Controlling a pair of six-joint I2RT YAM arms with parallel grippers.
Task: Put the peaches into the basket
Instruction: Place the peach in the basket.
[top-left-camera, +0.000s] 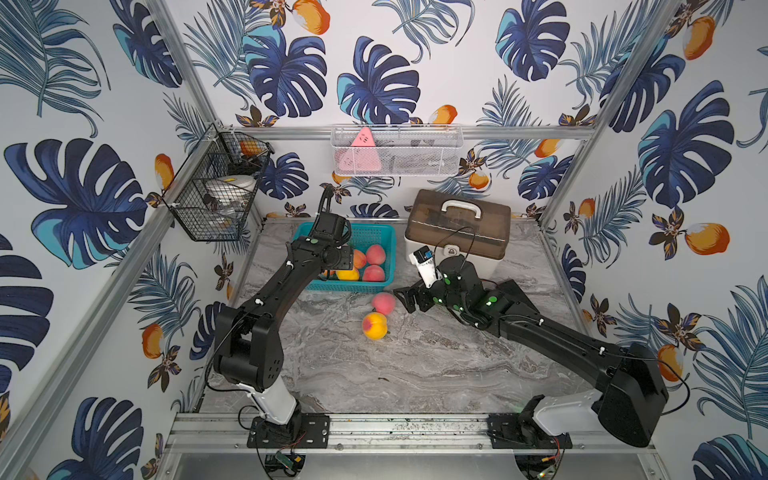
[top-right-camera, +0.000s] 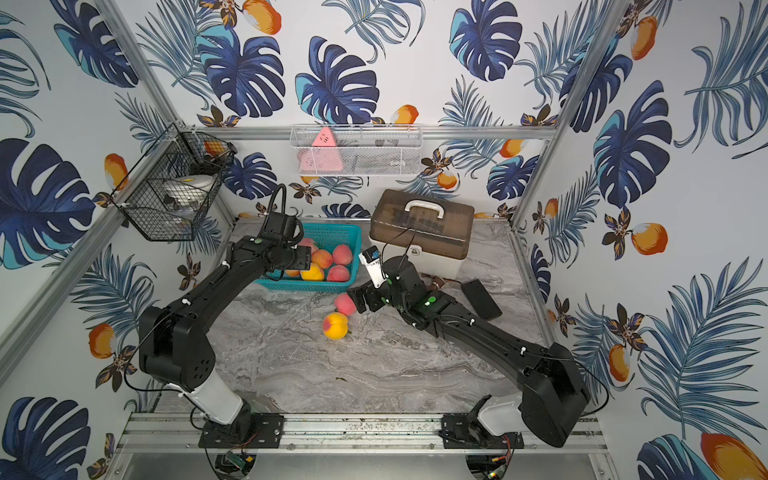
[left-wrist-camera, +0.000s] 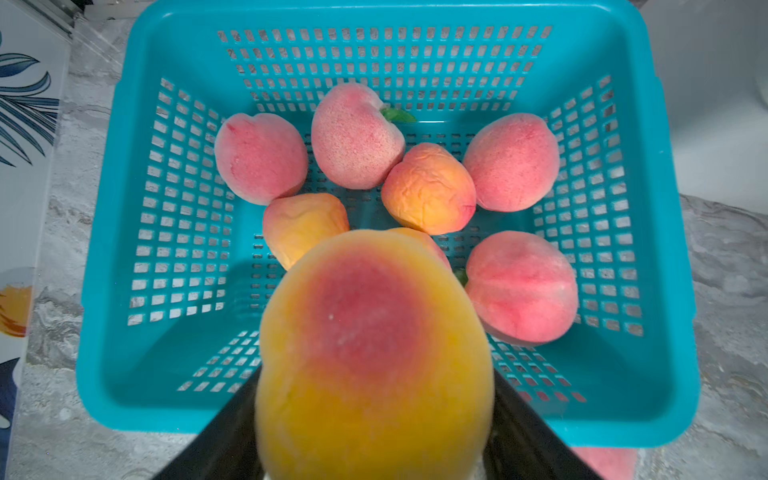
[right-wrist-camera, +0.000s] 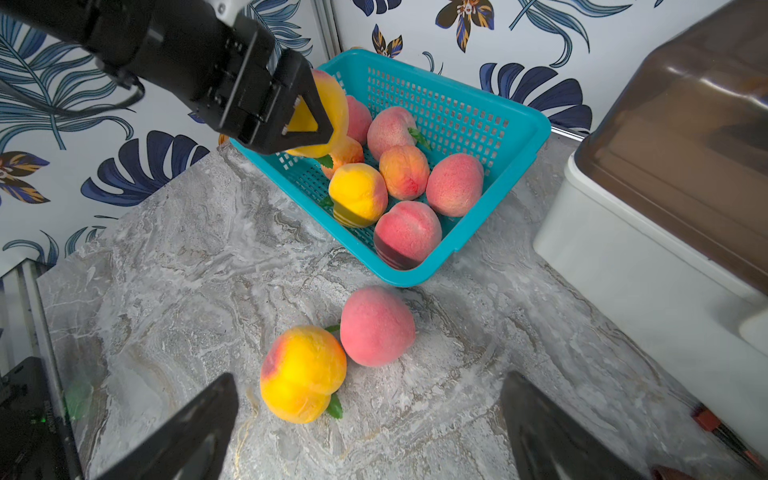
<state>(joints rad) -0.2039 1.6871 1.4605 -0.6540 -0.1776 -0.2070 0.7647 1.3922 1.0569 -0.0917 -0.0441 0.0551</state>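
The teal basket stands at the back of the marble table and holds several peaches. My left gripper hangs over the basket's near left part, shut on a yellow-orange peach with a red blush; in the right wrist view that peach sits between the black fingers, above the fruit lying inside. Two peaches lie on the table just in front of the basket, touching: a pink one and a yellow one. My right gripper is open well above the table, in the top views right beside the pink peach.
A white case with a brown lid stands right of the basket. A black wire basket hangs on the left wall and a white mesh basket on the back rail. A flat black object lies behind the right arm.
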